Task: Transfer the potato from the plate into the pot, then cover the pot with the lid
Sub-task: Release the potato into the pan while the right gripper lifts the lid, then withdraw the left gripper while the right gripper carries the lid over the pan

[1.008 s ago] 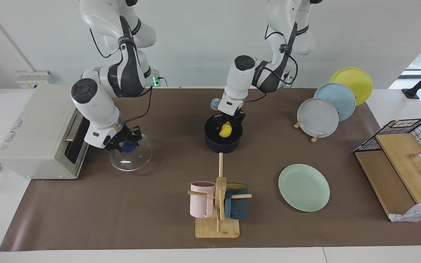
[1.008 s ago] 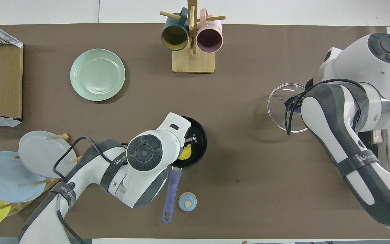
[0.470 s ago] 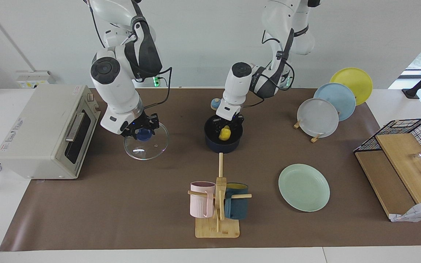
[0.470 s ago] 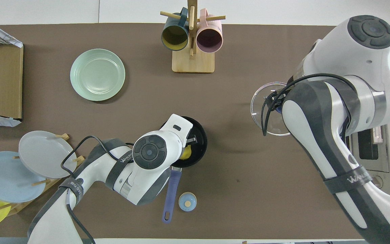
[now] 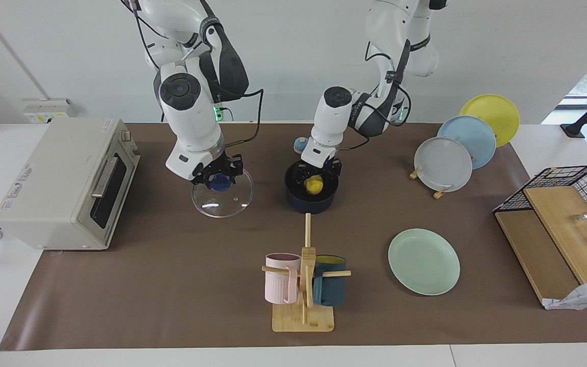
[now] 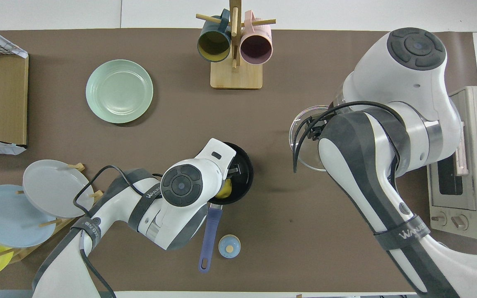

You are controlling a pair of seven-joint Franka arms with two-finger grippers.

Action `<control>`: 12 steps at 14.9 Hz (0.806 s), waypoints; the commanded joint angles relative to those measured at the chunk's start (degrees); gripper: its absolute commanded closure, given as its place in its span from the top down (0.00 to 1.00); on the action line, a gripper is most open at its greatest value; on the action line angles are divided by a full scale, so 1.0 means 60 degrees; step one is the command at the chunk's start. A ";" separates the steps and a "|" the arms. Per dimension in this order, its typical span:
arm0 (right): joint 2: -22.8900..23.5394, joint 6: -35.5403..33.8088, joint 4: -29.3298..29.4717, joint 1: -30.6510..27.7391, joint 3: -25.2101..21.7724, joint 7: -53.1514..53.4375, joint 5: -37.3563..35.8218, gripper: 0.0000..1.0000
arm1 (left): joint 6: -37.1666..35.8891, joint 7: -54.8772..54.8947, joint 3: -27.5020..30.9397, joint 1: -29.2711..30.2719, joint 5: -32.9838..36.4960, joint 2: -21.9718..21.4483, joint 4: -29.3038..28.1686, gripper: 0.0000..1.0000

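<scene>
Tabletop (image 5: 120,285) work, apparently at the switch from dropping to covering. Leave the plate (image 5: 424,261) alone: bare, lying toward the left arm's end, farther from the robots than the pot (image 5: 310,203), seemingly done with. Carry the lid (image 5: 223,201) across to the pot and level it on the way, since tilted for now; hanging in the air over the tabletop between the toaster oven (image 5: 54,178) and the pot, clamped at its blue knob (image 5: 219,182) by the right gripper (image 5: 219,178), fingers closed on it. Hold off lowering until clear of the left gripper (image 5: 316,176): poised low over the pot's mouth, fingers apparently spread, released, grasping nothing. Raise that gripper straight up first, above the rim, then draw it back toward its own base without nudging the pot or its long handle (image 6: 208,236). Centre the lid over the rim before descending, seat the metal edge all round, and let go of the knob only once settled. Check the potato (image 5: 314,185): lying inside the pot, directly under the left gripper, probably low enough not to prop the lid.
</scene>
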 commanded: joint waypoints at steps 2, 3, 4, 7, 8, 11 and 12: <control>-0.0003 0.0072 0.0105 -0.0036 0.0184 0.0497 0.0010 0.55 | -0.1563 0.0822 0.0167 0.0366 0.0147 -0.0625 0.0695 1.00; -0.0017 0.0160 0.0061 -0.0022 0.0214 0.0657 0.0010 0.55 | -0.2338 0.1202 0.0153 0.0644 0.0147 -0.0903 0.1075 1.00; -0.0018 0.0262 0.0032 -0.0007 0.0316 0.0848 0.0010 0.54 | -0.3172 0.1598 0.0153 0.0835 0.0147 -0.1123 0.1499 1.00; -0.0018 0.0599 0.0017 0.0007 0.0842 0.1842 -0.0004 0.53 | -0.5124 0.2579 0.0167 0.1655 0.0132 -0.1781 0.2570 1.00; -0.0018 0.0716 0.0017 0.0225 0.0931 0.2165 -0.0004 0.51 | -0.5651 0.2917 0.0167 0.1962 0.0132 -0.2060 0.2790 1.00; 0.0041 0.1141 0.0060 0.1015 0.0932 0.3291 -0.0092 0.47 | -0.7131 0.4131 0.0167 0.2768 0.0132 -0.2545 0.3508 1.00; 0.0070 0.1287 0.0104 0.1366 0.0932 0.3716 -0.0121 0.47 | -0.7542 0.4643 0.0167 0.3105 0.0132 -0.2633 0.3713 1.00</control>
